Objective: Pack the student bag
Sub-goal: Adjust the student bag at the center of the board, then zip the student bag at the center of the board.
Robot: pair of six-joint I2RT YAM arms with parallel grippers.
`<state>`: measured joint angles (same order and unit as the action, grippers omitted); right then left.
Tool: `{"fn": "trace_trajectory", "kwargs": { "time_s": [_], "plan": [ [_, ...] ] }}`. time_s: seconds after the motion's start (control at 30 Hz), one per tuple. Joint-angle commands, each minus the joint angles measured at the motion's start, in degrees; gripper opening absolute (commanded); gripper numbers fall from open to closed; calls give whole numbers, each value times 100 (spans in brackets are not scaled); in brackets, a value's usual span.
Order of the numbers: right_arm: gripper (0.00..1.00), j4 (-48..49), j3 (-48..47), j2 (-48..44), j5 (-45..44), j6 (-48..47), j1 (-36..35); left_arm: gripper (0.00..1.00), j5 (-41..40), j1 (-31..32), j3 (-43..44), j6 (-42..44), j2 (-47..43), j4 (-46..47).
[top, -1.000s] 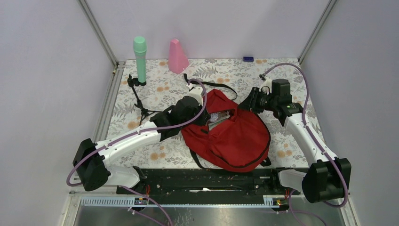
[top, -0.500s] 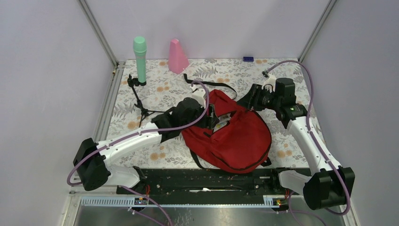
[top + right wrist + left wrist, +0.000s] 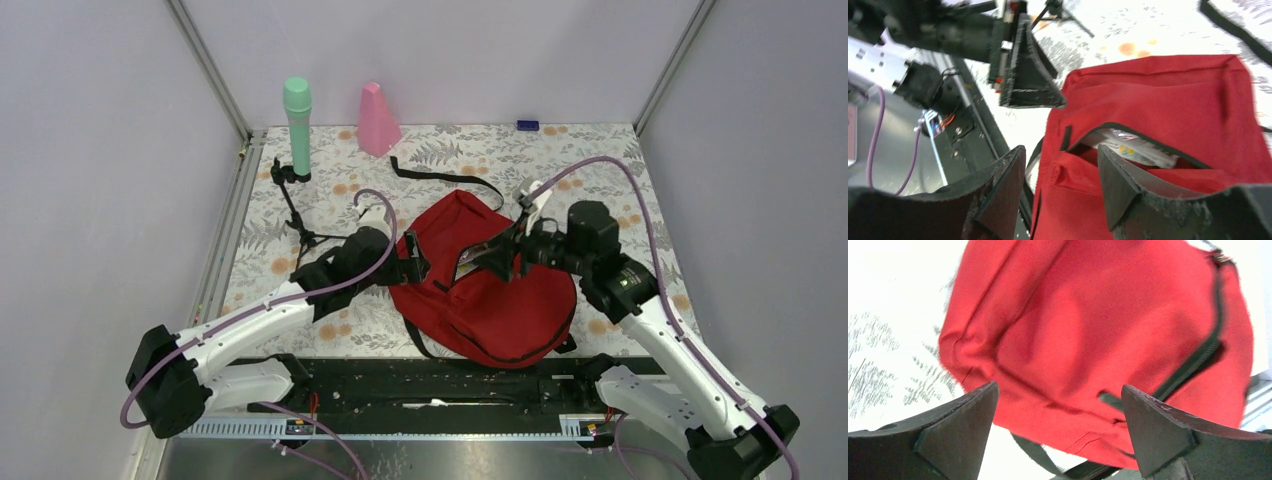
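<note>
The student bag (image 3: 490, 295) is a large red backpack lying in the middle of the flowered table, its black-zipped mouth (image 3: 478, 255) gaping. A shiny printed packet (image 3: 1133, 147) shows inside the mouth. My left gripper (image 3: 412, 268) is at the bag's left edge, open wide, with nothing between its fingers; in the left wrist view the bag (image 3: 1098, 325) lies just beyond the left gripper (image 3: 1058, 407). My right gripper (image 3: 497, 258) hovers over the mouth, jaws apart and empty. In the right wrist view the right gripper (image 3: 1060, 175) stands above the red fabric (image 3: 1158, 95).
A green microphone-shaped object (image 3: 297, 125) and a pink cone (image 3: 378, 120) stand at the back left. A small black tripod (image 3: 293, 205) stands near the left arm. A loose black strap (image 3: 450, 178) trails behind the bag. A small blue item (image 3: 527, 125) lies by the back wall.
My left gripper has opened and drawn back leftwards out of the bag's mouth. My right arm has swung in from the right to over the mouth, its jaws wider apart.
</note>
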<state>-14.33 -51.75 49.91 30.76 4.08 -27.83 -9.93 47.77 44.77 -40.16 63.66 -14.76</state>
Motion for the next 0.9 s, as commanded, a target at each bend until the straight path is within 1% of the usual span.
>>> {"fn": "trace_trajectory", "kwargs": {
  "time_s": [0.0, 0.2, 0.33, 0.4, 0.57, 0.63, 0.67, 0.87],
  "plan": [
    [60, 272, 143, 97, -415, -266, -777, 97, -131, -218, -371, -556, -260, -220],
    [60, 100, 29, 524, -1139, -289, -1848, 99, -41, -470, -847, -856, -468, -25],
    [60, -486, -491, 1305, -1992, -327, -2535, 99, 188, -650, -1158, -1001, -526, 429],
    [58, -684, -714, 1673, -2347, -330, -2735, 99, 267, -704, -1214, -1052, -522, 553],
    [52, -818, -1105, 2407, -2861, 71, -2972, 99, 227, -759, -1195, -1055, -485, 580],
    [51, -830, -1210, 2661, -3027, 238, -3054, 99, 224, -798, -1206, -1061, -494, 595],
    [50, -836, -1262, 2759, -3254, 264, -3094, 99, 235, -813, -1208, -1064, -495, 602],
    [50, -957, -1495, 3320, -3958, 178, -3175, 99, 309, -867, -1216, -1026, -486, 607]
  ]
}}
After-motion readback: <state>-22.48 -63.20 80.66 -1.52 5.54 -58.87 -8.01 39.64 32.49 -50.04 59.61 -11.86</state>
